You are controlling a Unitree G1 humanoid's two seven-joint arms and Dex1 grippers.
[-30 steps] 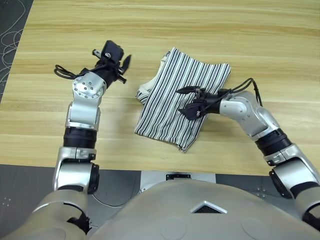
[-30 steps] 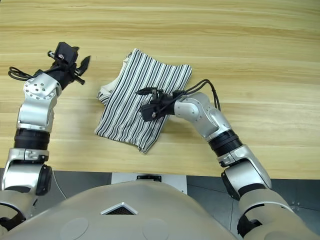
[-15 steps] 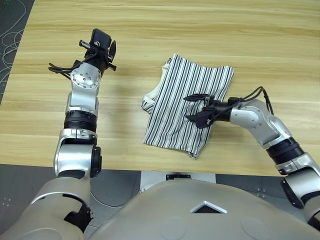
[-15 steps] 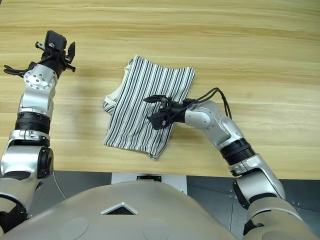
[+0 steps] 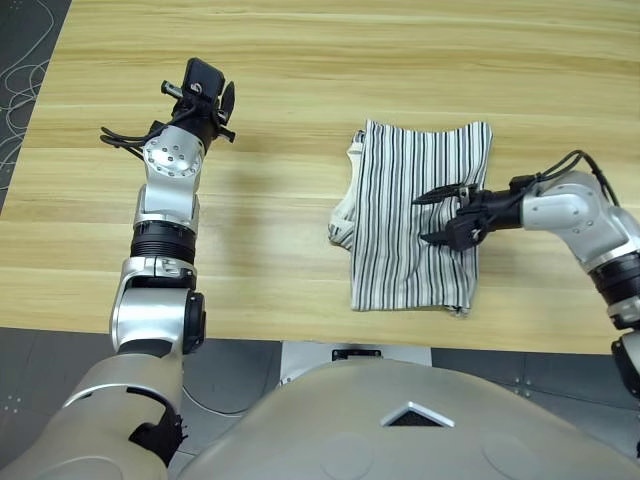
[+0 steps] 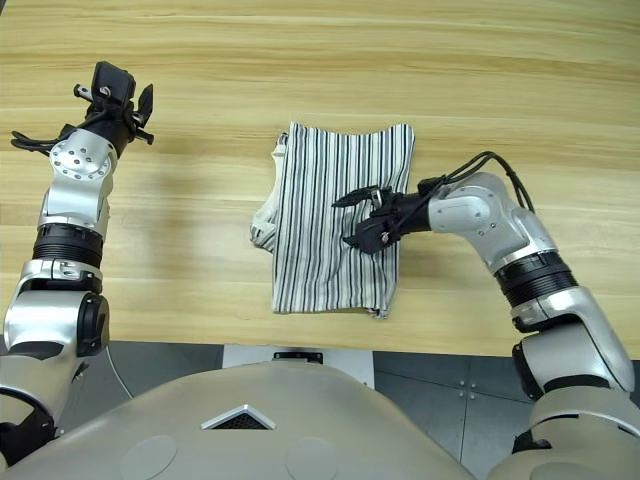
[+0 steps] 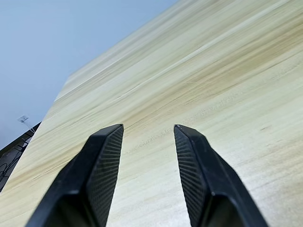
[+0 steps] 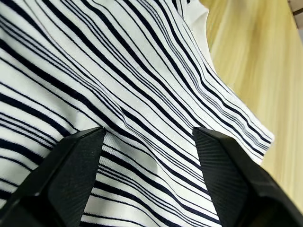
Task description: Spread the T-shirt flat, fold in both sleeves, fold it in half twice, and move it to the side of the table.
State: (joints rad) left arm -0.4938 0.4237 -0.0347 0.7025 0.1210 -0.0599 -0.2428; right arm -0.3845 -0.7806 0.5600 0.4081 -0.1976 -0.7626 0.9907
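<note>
Near the front edge of the pale wooden plank table (image 5: 300,60), right of centre, lies the black-and-white striped knit T-shirt (image 5: 395,250), partly folded into a tidy upright rectangle with a strip of plain white cloth (image 5: 343,212) poking out along its left side. From where I stand the folding unfinished, so I take this for a step in between, sliding the bundle straight before further folds.

The right claw (image 5: 420,220) sits low over the right half of the T-shirt, its two black fingers parted wide with nothing pinched between them. That looks like a flat press, meant to drag the cloth along the wood without lifting it and spoiling the folds. In the right wrist view the stripes pucker a little between the fingers, which suggests some downward pressure, though I cannot be sure the tips really touch.

The left claw (image 7: 147,130) hangs well apart over bare wood at the far left, fingers spread and empty, probably parked there to keep out of the way.

How many layers are stacked I cannot tell; the sleeves are tucked out of sight. The table's right edge is cut off, so the room left on that side is unclear.
</note>
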